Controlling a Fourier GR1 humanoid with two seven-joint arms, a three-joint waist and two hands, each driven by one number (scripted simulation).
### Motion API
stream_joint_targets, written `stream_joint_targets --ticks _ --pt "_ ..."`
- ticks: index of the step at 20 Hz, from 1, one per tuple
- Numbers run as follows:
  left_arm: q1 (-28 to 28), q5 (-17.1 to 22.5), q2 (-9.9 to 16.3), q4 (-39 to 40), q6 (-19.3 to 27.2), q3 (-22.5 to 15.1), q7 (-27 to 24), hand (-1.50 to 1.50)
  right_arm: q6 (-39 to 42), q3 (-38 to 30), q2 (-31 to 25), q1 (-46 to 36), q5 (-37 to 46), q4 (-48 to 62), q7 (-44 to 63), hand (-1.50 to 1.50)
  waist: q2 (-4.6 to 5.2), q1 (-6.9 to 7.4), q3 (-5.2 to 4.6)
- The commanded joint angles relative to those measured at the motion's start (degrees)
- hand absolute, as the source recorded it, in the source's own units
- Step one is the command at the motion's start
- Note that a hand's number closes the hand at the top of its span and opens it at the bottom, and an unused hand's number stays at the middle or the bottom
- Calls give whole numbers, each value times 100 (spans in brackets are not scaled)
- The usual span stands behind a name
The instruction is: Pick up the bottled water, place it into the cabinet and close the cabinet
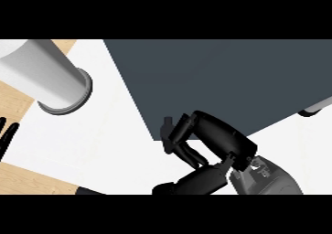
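Your right hand (219,137) sat low and right of centre in the head view, its black palm angled from upper left to lower right, with the grey forearm (270,180) entering from the bottom edge behind it. Its fingers (176,132) were bent at the lower left corner of the dark slate-grey cabinet door (222,77), touching the door's edge, and the thumb (192,182) lay below, stretched out to the left. You could see nothing held inside that hand; the fingers were curled, but whether they gripped the door's edge or only pressed against it could not be told.

The cabinet door filled the upper right of the view as one flat dark panel, and the dark end (315,108) of an object on the counter showed past its lower right edge. The bottled water itself was not visible to you anywhere, so its axis and heading could not be read.

Further out, a large white cylinder (40,73) with a grey base rim stood at the upper left on the white counter (94,137). Your left hand (1,137) rested at the left edge, fingers straight and pointing up.
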Motion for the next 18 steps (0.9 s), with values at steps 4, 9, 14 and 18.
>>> stream_joint_targets --ticks 4,9,14,18 --pt "59 33 -41 80 -85 67 -60 -150 -1498 -767 316 -1683 338 1602 67 150 -28 -142 31" --pt "26 107 -7 136 -123 195 -60 -150 -2178 -1027 322 -2579 281 2613 -101 150 3 -171 43" --pt "216 112 -20 267 -261 219 -100 -150 -2831 -1244 325 -2690 -116 2866 -157 -150 1 -202 46" --pt "210 145 -66 218 -270 223 -112 -150 -3030 -1243 325 -2875 -298 3070 -160 -150 0 -290 52"
